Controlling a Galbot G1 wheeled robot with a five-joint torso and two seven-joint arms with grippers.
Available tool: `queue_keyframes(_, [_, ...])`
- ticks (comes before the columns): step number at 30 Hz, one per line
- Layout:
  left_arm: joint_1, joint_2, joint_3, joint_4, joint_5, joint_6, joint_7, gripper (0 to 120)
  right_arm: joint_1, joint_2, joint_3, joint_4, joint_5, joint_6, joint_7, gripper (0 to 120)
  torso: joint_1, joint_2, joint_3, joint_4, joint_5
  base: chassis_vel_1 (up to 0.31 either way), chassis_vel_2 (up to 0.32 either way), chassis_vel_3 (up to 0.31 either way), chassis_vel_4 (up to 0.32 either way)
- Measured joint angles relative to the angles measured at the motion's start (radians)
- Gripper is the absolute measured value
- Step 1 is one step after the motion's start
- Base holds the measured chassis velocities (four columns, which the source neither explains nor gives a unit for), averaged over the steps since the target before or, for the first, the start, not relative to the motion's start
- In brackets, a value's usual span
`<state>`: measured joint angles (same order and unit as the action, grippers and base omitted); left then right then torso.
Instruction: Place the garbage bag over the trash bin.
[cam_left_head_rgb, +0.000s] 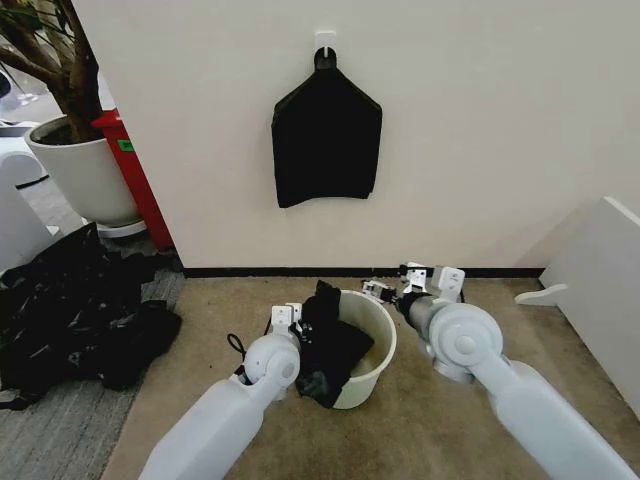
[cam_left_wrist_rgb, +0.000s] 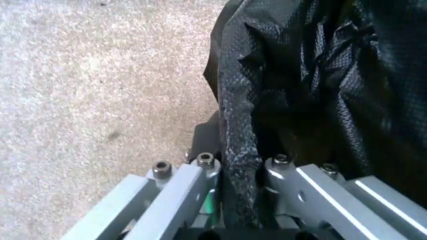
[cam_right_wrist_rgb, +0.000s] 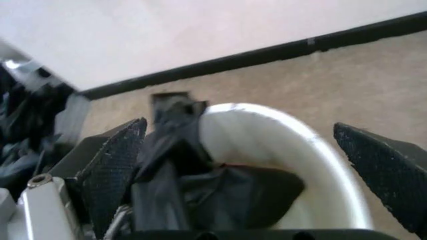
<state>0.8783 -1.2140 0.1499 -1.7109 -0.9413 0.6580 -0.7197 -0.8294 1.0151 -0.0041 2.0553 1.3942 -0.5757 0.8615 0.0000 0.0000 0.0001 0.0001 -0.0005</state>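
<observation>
Item: garbage bag (cam_left_head_rgb: 325, 345), draped over the near-left rim of the trash bin (cam_left_head_rgb: 383, 345), partly inside, pinched by the left end effector (cam_left_wrist_rgb: 240, 172). Right end effector (cam_left_head_rgb: 385, 291) spread wide, empty, at the bin's far rim. Risk: thin film slipping out, or a one-sided pull tipping the bin.

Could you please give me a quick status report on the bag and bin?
Left gripper shut on garbage bag. Right gripper open by trash bin rim. Bag draped over one side only.
</observation>
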Motion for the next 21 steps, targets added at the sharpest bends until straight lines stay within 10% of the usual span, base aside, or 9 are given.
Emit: queue_keyframes(21, [0.010,-0.005,0.010,-0.063,0.027,-0.075,-0.055,4,-0.018,0.030,-0.126,0.005,-0.028,-0.095,-0.024,100,0.000,0.000,0.000,-0.0003,0.0004,0.000,0.000,0.000,0.000])
